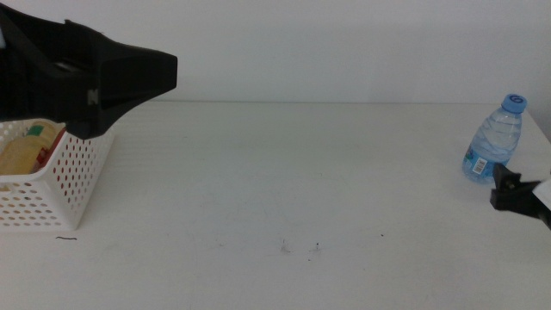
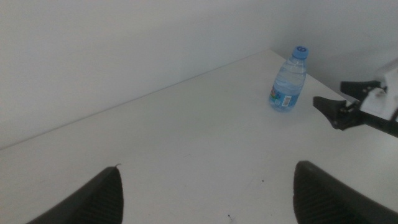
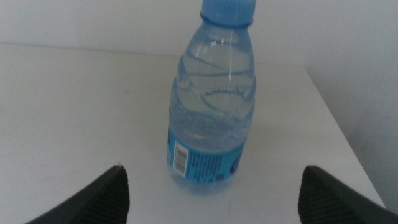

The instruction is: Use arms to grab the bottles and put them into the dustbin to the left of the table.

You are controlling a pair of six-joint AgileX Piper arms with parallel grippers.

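A small clear water bottle (image 1: 494,140) with a blue cap stands upright at the table's far right. It shows large in the right wrist view (image 3: 211,118). My right gripper (image 1: 515,188) is low beside it, open, with the bottle just ahead of the jaws and apart from them (image 3: 211,202). In the white perforated dustbin (image 1: 60,181) at the left lies a yellow tea bottle (image 1: 19,157). My left gripper (image 1: 159,73) hangs over the dustbin, open and holding nothing (image 2: 208,190). Its wrist view also catches the water bottle (image 2: 287,81) across the table.
The white table (image 1: 284,189) carries only a few tiny dark specks (image 1: 297,248) near the middle front. A white wall runs behind the table's back edge. The table's right edge lies close behind the water bottle.
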